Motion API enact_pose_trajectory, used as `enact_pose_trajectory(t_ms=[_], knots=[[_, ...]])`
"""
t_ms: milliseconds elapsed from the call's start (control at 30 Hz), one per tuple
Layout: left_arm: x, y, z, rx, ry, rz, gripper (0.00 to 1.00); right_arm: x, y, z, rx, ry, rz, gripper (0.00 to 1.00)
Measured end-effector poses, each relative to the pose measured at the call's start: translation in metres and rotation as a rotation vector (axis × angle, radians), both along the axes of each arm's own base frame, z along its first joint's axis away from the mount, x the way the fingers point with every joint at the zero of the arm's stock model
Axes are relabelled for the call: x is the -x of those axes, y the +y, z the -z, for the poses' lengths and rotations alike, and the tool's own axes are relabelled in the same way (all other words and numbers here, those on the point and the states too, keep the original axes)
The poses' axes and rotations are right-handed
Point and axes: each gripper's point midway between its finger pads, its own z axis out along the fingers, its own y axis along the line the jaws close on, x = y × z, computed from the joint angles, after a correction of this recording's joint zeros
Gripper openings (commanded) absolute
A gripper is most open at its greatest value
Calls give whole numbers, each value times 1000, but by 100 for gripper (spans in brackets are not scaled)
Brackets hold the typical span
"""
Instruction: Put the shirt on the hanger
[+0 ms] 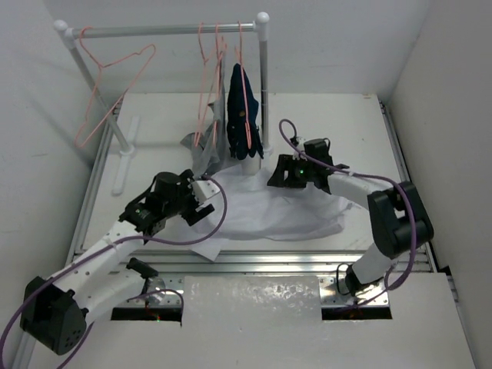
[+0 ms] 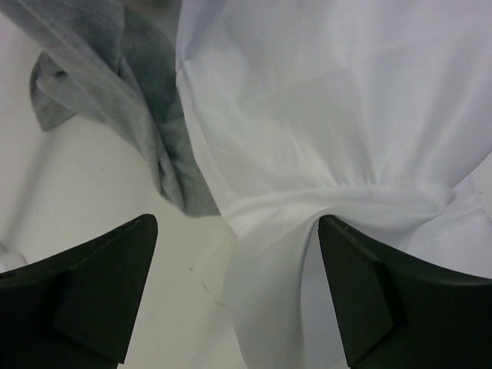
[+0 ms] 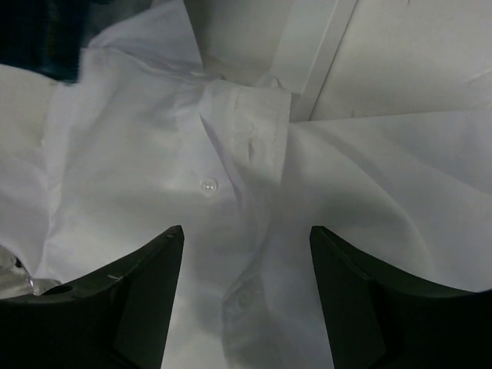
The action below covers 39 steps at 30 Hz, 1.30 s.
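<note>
We note shirt (image 1: 269,211) loose on table (image 1: 330,123), hanger (image 1: 121,91) bare on rail (image 1: 154,31); left gripper (image 2: 237,231), right gripper (image 3: 246,234) both apart, empty. Hanging outstanding.

The shirt (image 1: 269,209) lies crumpled on the counter (image 1: 338,123), spread from its middle toward the near edge. The left tool (image 1: 204,203) sits at the shirt's left border and the right tool (image 1: 274,175) over its far part; how their jaws stand cannot be told from above. A white rail (image 1: 165,31) stands along the far edge. The hanger (image 1: 115,81) hangs empty and tilted at the rail's left end, toward the far left corner. Other hangers (image 1: 209,69) near the rail's right end carry a navy garment (image 1: 244,115) and a grey garment (image 1: 201,150), both reaching down just beside the shirt.
</note>
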Motion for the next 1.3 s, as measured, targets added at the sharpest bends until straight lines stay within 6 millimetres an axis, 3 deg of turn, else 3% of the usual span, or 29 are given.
enact_pose_trajectory(t_ms=[33, 133, 167, 333, 433, 567, 633, 767, 967, 1133, 1167, 1200, 1267, 1300], knots=[[-2, -3, 0, 10, 12, 1, 85, 2, 3, 8, 5, 20, -4, 65], [-1, -7, 1, 22, 26, 20, 85, 4, 8, 28, 30, 64, -10, 23], [1, -8, -2, 26, 17, 29, 86, 4, 8, 34, 36, 77, -7, 0], [8, -6, -26, 50, -72, 52, 87, 16, 10, 43, 45, 65, 0, 0], [3, -1, -33, 36, -89, 22, 99, 55, 9, 34, 101, -36, -25, 0], [-1, 2, -14, -3, -25, 3, 100, 115, 38, 11, 122, -250, -199, 0], [-1, 0, -4, -16, 21, 11, 99, 135, 43, 8, 127, -324, -263, 0], [5, -13, 18, -3, 126, 71, 100, 162, 45, 23, 199, -384, -373, 0], [11, -37, 28, 50, 169, 171, 100, 197, 50, 41, 307, -456, -562, 0], [18, -51, 47, 62, 226, 251, 100, 207, 49, 46, 352, -493, -639, 29], [20, -54, 52, 57, 242, 263, 100, 207, 48, 45, 353, -500, -637, 50], [21, -56, 58, 50, 257, 273, 100, 206, 46, 44, 353, -513, -631, 63], [21, -58, 71, 31, 286, 281, 100, 205, 41, 39, 346, -541, -613, 85], [21, -58, 77, 22, 299, 284, 100, 204, 39, 36, 340, -554, -598, 87]])
